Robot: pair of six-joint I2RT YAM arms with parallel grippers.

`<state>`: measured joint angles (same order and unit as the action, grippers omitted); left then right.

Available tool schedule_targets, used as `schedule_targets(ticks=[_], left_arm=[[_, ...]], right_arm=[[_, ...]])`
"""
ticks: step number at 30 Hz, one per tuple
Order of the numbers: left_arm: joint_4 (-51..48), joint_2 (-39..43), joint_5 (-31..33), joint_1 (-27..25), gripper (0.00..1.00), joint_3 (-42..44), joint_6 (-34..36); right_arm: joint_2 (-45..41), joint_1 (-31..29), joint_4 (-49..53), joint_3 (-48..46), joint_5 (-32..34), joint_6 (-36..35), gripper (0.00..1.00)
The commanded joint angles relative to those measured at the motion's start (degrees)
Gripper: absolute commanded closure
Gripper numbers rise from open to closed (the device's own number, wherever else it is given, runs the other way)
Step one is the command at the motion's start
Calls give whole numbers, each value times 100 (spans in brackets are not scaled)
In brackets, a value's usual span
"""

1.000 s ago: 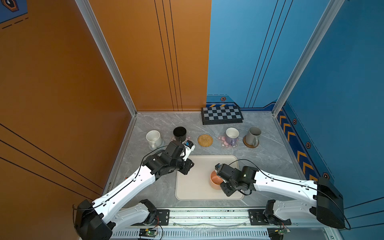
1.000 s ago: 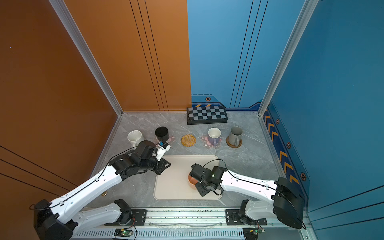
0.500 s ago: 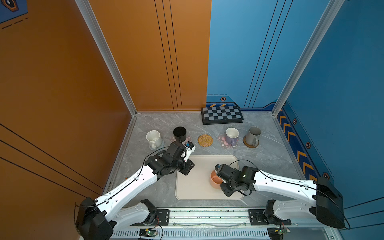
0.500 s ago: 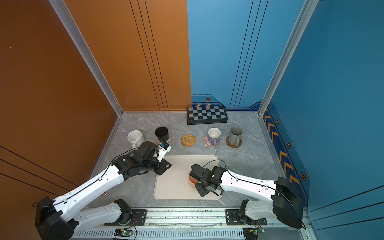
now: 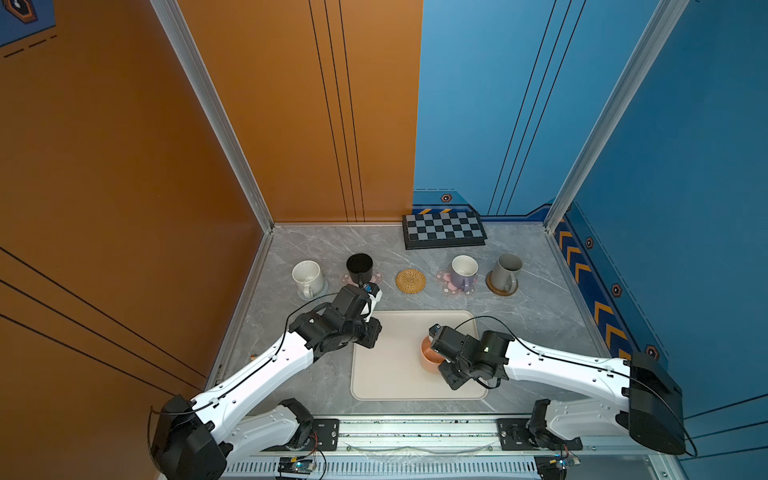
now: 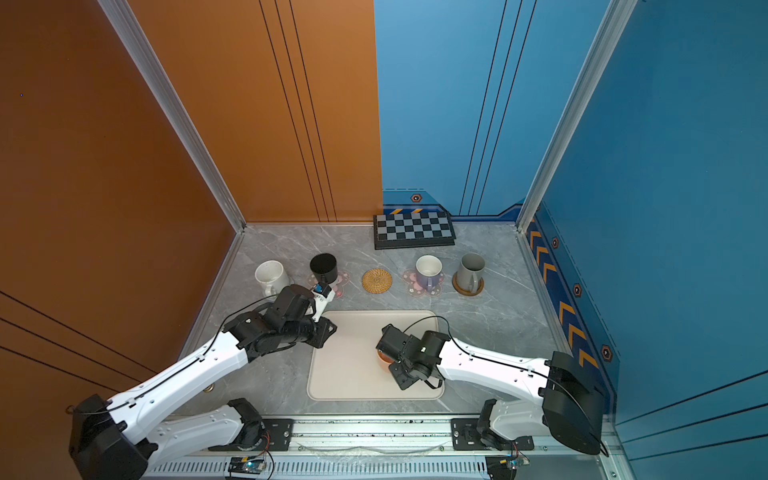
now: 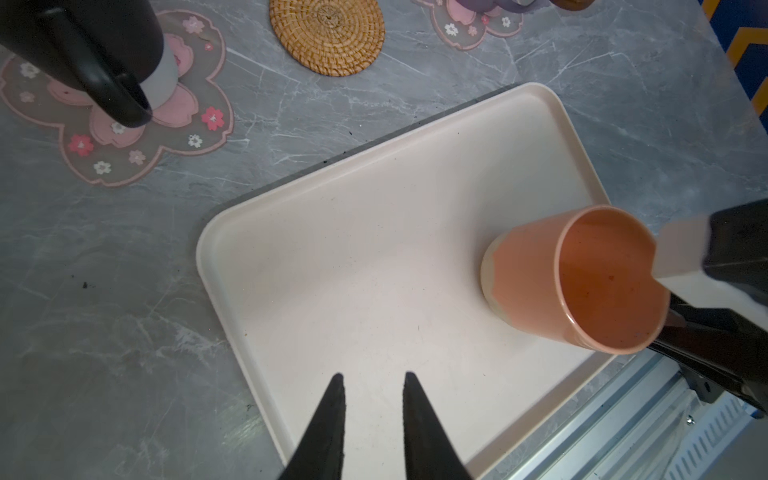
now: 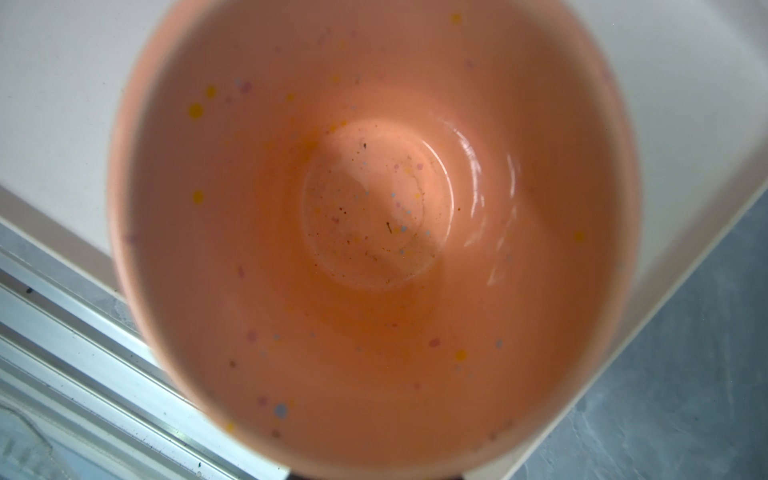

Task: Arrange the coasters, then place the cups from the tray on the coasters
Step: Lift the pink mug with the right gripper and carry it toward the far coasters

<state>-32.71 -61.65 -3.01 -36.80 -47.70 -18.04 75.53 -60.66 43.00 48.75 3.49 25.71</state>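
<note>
Right wrist: speckles inside peach cup (image 8: 374, 216).

- I see the cream tray (image 5: 386, 382) lying flat at the front, with the peach-orange cup (image 5: 427, 360) upright on its right part.
- Behind it I read a row, left to right:
- speckled white cup (image 5: 307, 275) on the grey-blue coaster (image 5: 323, 288);
- black cup (image 5: 360, 266) on a pink flower coaster (image 5: 376, 277);
- straw coaster (image 5: 410, 281), bare;
- lavender cup (image 5: 464, 270) on the second pink flower coaster (image 5: 444, 283);
- grey cup (image 5: 508, 269) on the wooden coaster (image 5: 498, 290).
</note>
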Motion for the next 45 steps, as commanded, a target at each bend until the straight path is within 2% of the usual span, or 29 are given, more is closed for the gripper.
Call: schedule_targets(ticks=[1,14,24,35,45], left_arm=[[-14,183,395,81,73,120,-261],[-196,358,573,186,73,379,-444],[-182,549,535,210,73,704,-604],[-63,220,487,320,74,660,-542],[307,-209,296,427,75,697,-559]], right_arm=[[121,96,-157,444,315,48,100],[1110,630,-153,1619,352,-146,100],[2095,1405,-160,2859,317,-180,100],[3056,1874,-146,4087,474,-63,100],[3537,1940,-144,4702,845,-49,100]])
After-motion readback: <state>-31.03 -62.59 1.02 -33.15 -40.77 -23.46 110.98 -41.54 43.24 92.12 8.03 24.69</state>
